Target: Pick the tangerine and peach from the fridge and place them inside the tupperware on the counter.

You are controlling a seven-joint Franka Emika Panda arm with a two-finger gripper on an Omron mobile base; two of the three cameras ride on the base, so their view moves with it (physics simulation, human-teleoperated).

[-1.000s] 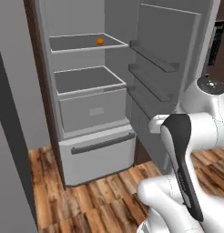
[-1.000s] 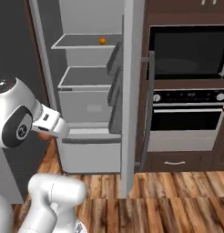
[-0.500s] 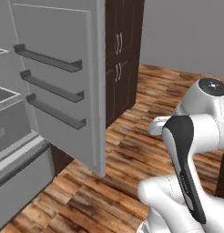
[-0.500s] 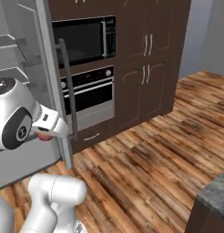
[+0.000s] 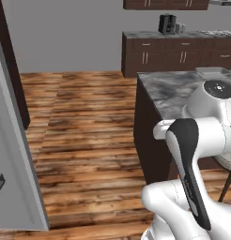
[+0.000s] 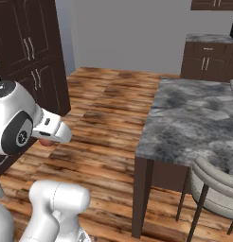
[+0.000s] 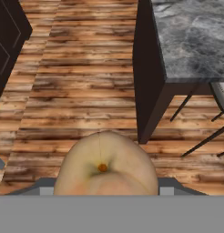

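The gripper (image 7: 104, 193) is closed around the peach (image 7: 106, 164) (pale yellowish, stem pit facing the camera), held above the wood floor just beside the marbled counter (image 7: 191, 38).

We have open wood floor (image 5: 89, 122) ahead, the marbled counter (image 6: 199, 118) and a chair (image 6: 215, 189) blocking the right.
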